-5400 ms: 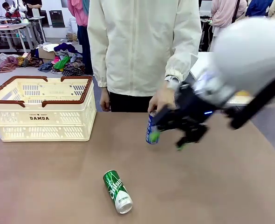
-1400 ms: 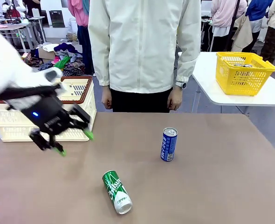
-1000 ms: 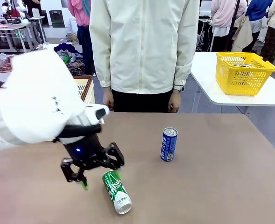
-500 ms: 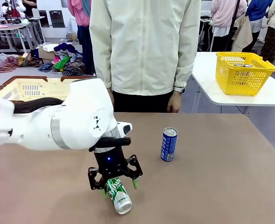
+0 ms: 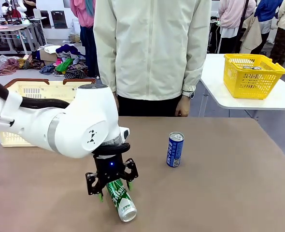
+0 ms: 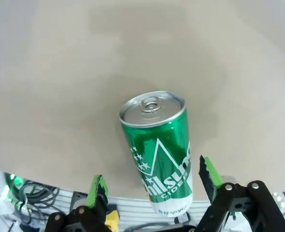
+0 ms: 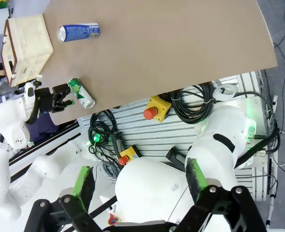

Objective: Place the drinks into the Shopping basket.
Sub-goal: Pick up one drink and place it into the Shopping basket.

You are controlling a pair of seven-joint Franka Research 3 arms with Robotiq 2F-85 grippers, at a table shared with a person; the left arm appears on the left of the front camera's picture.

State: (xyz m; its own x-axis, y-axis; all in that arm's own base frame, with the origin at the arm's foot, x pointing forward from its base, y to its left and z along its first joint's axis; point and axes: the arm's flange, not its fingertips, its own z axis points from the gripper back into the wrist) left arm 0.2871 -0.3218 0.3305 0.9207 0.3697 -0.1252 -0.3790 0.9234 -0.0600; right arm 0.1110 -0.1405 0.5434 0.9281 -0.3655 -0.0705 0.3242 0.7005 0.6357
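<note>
The green can (image 5: 121, 199) lies on its side near the table's front edge, silver end toward me. My left gripper (image 5: 114, 189) is open and hangs over the can's far end, one finger on each side of it. In the left wrist view the green can (image 6: 159, 151) lies between the green fingertips (image 6: 98, 186) with gaps on both sides. The blue can (image 5: 175, 149) stands upright right of centre. The Shopping basket (image 5: 46, 82) is at the far left, largely hidden by my left arm. My right gripper (image 7: 138, 179) is open, high above the table.
A person in a cream jacket (image 5: 152, 48) stands at the far edge, hands down by their sides. A yellow basket (image 5: 252, 75) sits on a white side table at the right. Bare brown tabletop (image 5: 220, 193) stretches to the right of the cans.
My left arm has swung in from the left and come down over the green can, so the open jaws now straddle it. The green can has not moved, but the blue can now stands farther right and nearer the front.
</note>
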